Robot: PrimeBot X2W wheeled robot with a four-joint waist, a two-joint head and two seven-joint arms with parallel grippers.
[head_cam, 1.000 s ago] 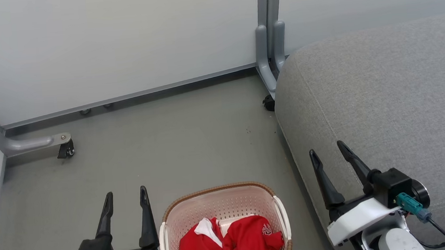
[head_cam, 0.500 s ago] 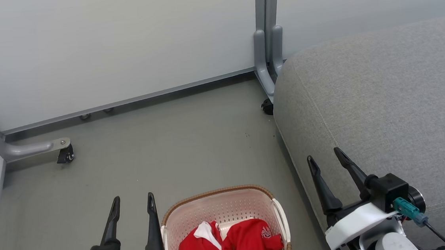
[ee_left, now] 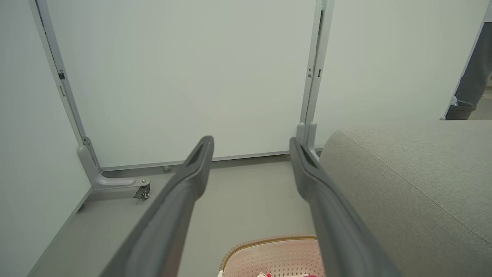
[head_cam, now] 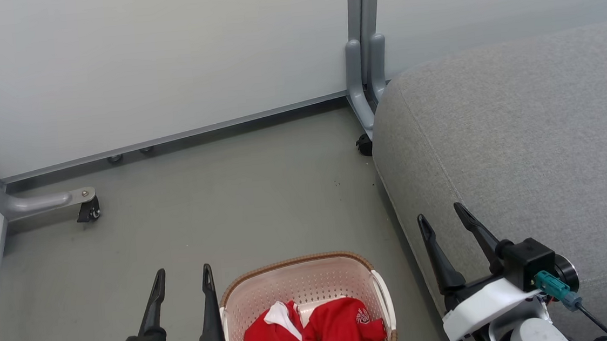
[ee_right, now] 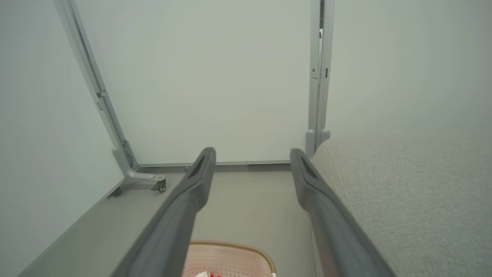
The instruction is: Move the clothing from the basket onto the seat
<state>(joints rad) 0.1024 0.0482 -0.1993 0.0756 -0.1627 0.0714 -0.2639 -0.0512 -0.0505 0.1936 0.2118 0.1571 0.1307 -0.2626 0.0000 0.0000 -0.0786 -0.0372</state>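
Where a grey floor (head_cam: 230,198) meets pale wall panels (head_cam: 164,57), a basket (head_cam: 300,260) stands at the bottom centre of the head view, its brown rim facing up. The clothing (head_cam: 322,334) lies bunched inside it, red with a white panel showing. The frame cuts off the near part of both.

The seat (head_cam: 523,137), a large grey cushion with a stitched seam, fills the right side. A strip of floor lies between it and the basket.

The left gripper (head_cam: 183,271) hangs just left of the basket with its fingers pointing away from the robot. Its jaws are spread wide and hold nothing. The right gripper (head_cam: 439,212) is to the right of the basket, over the seat's rounded left edge. Its jaws are also wide apart and empty.

In each wrist view, floor and wall show between the two dark fingers, with the basket rim low in the frame.

A grey post (head_cam: 362,52) joins the panels beside the seat's far corner. A small caster (head_cam: 89,210) sits at far left.
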